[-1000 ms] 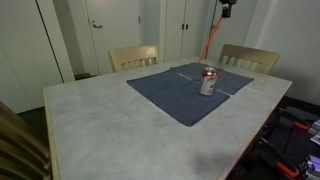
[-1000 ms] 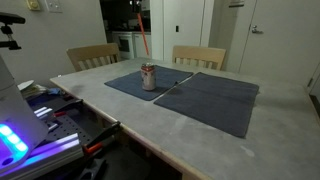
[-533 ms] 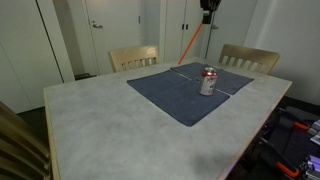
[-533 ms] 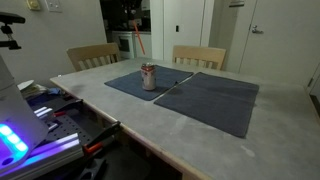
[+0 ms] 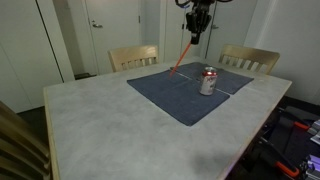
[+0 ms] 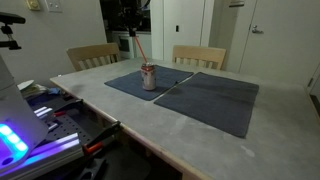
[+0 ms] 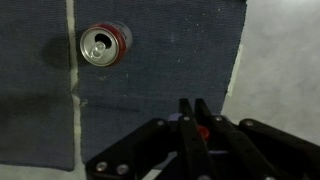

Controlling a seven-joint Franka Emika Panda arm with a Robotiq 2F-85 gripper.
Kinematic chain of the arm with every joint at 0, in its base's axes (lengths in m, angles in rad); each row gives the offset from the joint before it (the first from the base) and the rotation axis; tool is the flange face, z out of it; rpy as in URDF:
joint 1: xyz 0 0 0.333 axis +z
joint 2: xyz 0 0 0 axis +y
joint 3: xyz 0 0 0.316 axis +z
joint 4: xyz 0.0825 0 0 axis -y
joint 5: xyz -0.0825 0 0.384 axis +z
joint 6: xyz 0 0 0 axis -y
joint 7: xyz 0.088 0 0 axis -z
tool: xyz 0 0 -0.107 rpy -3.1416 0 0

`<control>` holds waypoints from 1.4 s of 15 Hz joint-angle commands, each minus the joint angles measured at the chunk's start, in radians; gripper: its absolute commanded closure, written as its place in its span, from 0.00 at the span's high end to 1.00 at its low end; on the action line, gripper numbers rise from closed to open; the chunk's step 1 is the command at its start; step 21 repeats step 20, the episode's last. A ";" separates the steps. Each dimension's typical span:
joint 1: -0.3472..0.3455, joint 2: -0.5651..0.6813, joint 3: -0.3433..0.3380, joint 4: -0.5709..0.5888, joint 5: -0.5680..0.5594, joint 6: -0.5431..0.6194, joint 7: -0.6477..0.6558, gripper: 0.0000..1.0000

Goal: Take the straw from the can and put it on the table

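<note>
My gripper [image 5: 196,34] hangs high above the far side of the table, shut on the upper end of the thin red-orange straw [image 5: 183,56]. The straw slants down from the fingers, clear of the can. In an exterior view the straw [image 6: 141,50] hangs above and behind the can [image 6: 148,77]. The silver and red can [image 5: 208,81] stands upright on the dark blue mat [image 5: 170,95]. In the wrist view the can's open top [image 7: 102,45] shows at upper left, and the gripper [image 7: 196,110] pinches the straw's red end [image 7: 203,128].
The light grey speckled table [image 5: 100,125] carries two dark mats side by side [image 6: 215,100]. Two wooden chairs [image 5: 133,58] [image 5: 250,58] stand at the far edge. White doors lie behind. Equipment with lights [image 6: 30,125] sits beside the table.
The gripper has come down and moved sideways over the table, carrying the straw. The can has not moved.
</note>
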 commanded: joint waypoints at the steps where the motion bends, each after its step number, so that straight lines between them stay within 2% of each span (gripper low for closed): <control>1: -0.005 0.044 0.005 -0.024 -0.020 0.078 0.055 0.02; 3: -0.005 0.067 0.002 -0.017 -0.016 0.087 0.062 0.02; 4: -0.004 0.076 0.001 -0.016 -0.015 0.090 0.063 0.14; 5: -0.005 0.081 0.000 -0.011 -0.010 0.082 0.059 0.36; 7: -0.005 0.086 -0.002 -0.008 -0.006 0.073 0.048 0.40; 8: -0.005 0.086 -0.003 -0.004 -0.005 0.065 0.044 0.45; 15: -0.011 0.059 -0.016 0.042 0.014 -0.040 -0.044 0.95; 17: -0.011 0.055 -0.018 0.067 -0.001 -0.101 -0.043 1.00; 21: -0.011 0.060 -0.021 0.106 0.010 -0.183 -0.078 1.00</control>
